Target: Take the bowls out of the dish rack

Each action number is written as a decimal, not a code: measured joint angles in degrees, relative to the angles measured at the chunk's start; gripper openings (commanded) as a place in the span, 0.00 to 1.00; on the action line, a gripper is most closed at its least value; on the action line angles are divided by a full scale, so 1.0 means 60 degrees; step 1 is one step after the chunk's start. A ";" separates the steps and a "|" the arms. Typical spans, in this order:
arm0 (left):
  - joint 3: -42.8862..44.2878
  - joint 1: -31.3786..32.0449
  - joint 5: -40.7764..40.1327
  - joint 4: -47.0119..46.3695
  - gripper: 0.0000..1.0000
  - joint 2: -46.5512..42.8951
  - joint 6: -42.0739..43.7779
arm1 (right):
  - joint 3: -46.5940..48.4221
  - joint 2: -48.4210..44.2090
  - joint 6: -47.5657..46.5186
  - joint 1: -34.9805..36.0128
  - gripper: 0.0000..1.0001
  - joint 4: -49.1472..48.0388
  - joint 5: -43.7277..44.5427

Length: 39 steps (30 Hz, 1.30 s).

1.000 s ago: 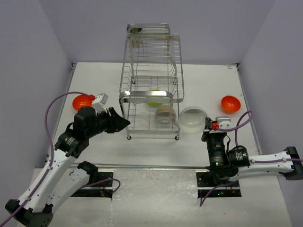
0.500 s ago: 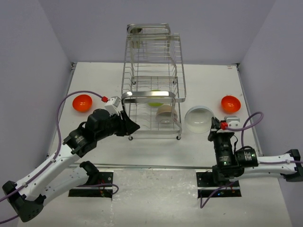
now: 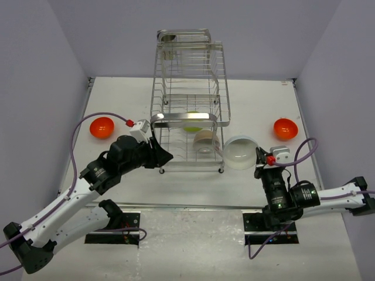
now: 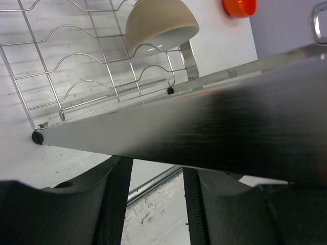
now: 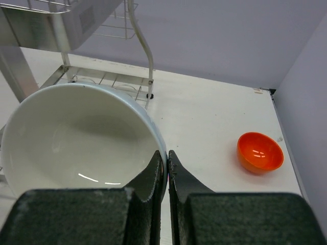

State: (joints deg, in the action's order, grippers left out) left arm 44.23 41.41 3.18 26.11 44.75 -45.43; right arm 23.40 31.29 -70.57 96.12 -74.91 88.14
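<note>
The right gripper [image 5: 164, 164] stays pinched on the rim of the white bowl [image 5: 76, 138], now tipped up just right of the dish rack [image 3: 187, 88]. The left gripper [image 3: 160, 156], fingers apart and empty, has swung to the rack's lower-left corner, likely after the beige bowl [image 3: 205, 140] inside.

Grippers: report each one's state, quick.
Left gripper: open, holding nothing.
Right gripper: shut on the rim of the white bowl.

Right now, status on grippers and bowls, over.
Right gripper shut on white bowl rim, bowl beside dish rack. Left gripper open, empty, front rail across it. Beige bowl, green bowl in rack.
</note>
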 measured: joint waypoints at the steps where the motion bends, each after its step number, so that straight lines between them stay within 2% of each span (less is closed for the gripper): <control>1: -0.0004 0.0000 -0.0015 0.0007 0.45 0.0000 0.0004 | 0.0091 0.0189 -0.0018 0.0022 0.00 0.0004 0.0000; 6: -0.0015 0.0033 -0.0098 0.0011 0.45 -0.0015 0.0033 | 0.0889 0.1137 -0.0095 0.0605 0.00 0.0036 0.0015; 12: -0.0015 0.0051 -0.0175 0.0036 0.45 -0.0124 0.0124 | 0.1993 0.1865 -0.0379 0.0401 0.00 0.0062 -0.0029; 19: -0.0015 0.0051 -0.0255 0.0146 0.45 -0.0306 0.0229 | 0.2772 0.1825 -0.0565 -0.1530 0.00 0.0590 -0.0040; 25: -0.0080 0.0051 -0.0259 0.0164 0.45 -0.0335 0.0259 | 0.3515 0.1985 -0.1042 -0.3916 0.00 0.0882 -0.0171; 30: -0.0171 0.0058 -0.0255 0.0208 0.45 -0.0328 0.0259 | 0.3752 0.2568 -0.1523 -0.5996 0.00 0.0903 -0.0525; 39: -0.0306 0.0062 -0.0248 0.0229 0.46 -0.0412 0.0259 | 0.4000 0.3883 -0.2084 -0.8338 0.00 0.1078 -0.1220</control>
State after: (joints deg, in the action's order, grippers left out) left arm 42.39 41.78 1.69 27.49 42.28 -43.88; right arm 47.40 54.59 -83.07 46.09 -68.45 80.82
